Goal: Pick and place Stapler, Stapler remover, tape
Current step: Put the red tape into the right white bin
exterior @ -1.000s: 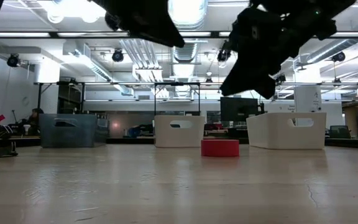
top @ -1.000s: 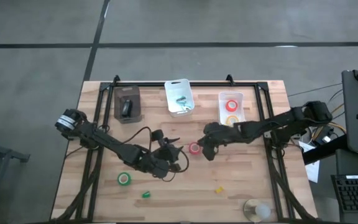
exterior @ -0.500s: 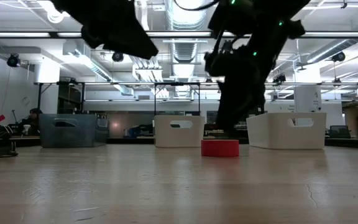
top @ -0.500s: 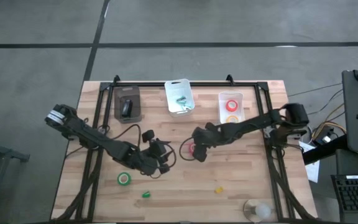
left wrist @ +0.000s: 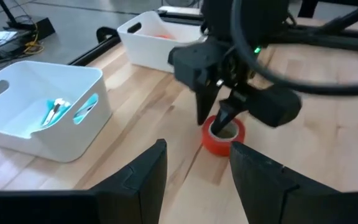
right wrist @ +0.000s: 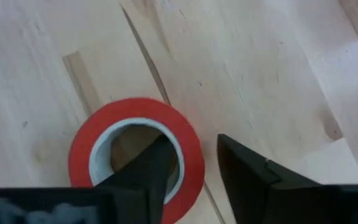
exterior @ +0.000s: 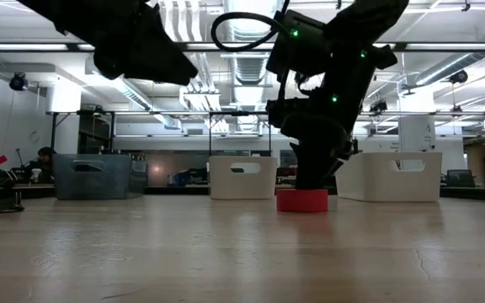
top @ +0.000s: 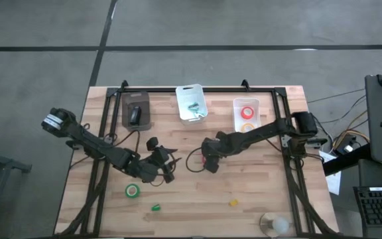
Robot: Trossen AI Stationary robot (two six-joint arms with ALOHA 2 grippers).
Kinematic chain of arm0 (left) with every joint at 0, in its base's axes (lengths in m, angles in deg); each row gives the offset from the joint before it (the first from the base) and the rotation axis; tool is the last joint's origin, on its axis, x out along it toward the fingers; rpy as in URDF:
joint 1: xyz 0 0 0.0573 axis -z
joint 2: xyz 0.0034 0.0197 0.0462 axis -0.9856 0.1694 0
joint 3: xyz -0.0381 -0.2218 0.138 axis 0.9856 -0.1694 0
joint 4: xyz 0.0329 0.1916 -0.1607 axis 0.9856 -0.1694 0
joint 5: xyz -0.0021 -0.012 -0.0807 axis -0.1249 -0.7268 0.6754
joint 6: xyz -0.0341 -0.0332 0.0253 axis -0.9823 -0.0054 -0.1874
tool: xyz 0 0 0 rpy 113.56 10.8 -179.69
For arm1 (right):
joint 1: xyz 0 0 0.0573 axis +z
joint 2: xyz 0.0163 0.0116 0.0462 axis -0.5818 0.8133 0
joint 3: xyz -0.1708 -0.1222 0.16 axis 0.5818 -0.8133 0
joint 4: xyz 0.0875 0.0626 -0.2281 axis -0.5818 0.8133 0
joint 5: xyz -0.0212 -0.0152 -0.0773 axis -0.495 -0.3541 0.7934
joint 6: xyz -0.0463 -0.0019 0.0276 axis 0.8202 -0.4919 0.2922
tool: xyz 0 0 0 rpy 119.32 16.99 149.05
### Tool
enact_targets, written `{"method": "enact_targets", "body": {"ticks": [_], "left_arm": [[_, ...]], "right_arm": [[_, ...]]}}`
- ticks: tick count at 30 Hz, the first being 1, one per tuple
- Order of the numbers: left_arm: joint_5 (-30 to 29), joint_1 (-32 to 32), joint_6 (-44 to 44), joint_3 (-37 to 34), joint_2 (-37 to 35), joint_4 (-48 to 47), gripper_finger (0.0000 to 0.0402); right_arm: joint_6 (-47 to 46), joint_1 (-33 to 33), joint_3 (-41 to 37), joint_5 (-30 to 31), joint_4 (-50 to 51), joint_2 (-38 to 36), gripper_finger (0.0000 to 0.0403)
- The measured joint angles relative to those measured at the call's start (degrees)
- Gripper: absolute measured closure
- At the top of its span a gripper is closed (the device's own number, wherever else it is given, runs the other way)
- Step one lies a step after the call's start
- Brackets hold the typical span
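Note:
A red tape roll [right wrist: 82, 149] lies flat on the wooden table [top: 264, 186] near its middle. My right gripper [right wrist: 194, 146] reaches down over it, one finger in the roll's hole and one outside the wall, with a gap still showing. My left gripper [left wrist: 197, 180] hangs open and empty above the table, left of the roll. A green tape roll [top: 132, 191] lies flat near the front left. The black stapler [top: 134, 115] sits in a dark bin. The teal stapler remover [left wrist: 58, 112] lies in the middle white bin [top: 191, 103]. My right gripper comes at the red roll from above, slanting down. One finger [right wrist: 148, 168] stands inside the hole and the other [right wrist: 247, 174] outside the wall [right wrist: 194, 158]. I cannot tell whether either finger touches the wall. The roll rests flat on the table [exterior: 301, 200].
A white bin [top: 247, 114] at the back right holds a red and a yellow tape roll. Small green [top: 156, 207] and yellow [top: 233, 202] pieces lie near the front edge, and a clear round thing [top: 274, 224] lies at the front right corner.
My right gripper has moved toward the table's left and down onto the red roll, tipping more steeply downward. My left gripper has drawn back toward the table's left edge. The red roll has stayed on the table.

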Motion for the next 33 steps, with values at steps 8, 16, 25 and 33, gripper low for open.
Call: {"method": "enact_targets", "body": {"ticks": [8,16,25,33], "left_arm": [[-0.5,0.0,0.0,-0.8,-0.1,0.0,0.0225],[-0.5,0.0,0.1,-0.8,-0.2,0.1,0.0225],[0.1,0.0,-0.5,-1.8,-0.2,0.0,0.0225],[4.4,0.1,-2.6,-2.6,-0.2,-0.4,0.0225]], "right_arm": [[2.7,-1.1,0.8,0.3,4.1,-3.1,0.0377],[2.6,-1.9,4.6,11.8,19.5,-10.3,0.0359],[-4.6,-11.0,2.0,25.3,32.7,-21.7,0.0363],[-1.2,-26.9,-6.2,16.9,26.1,-27.1,0.0356]]}}
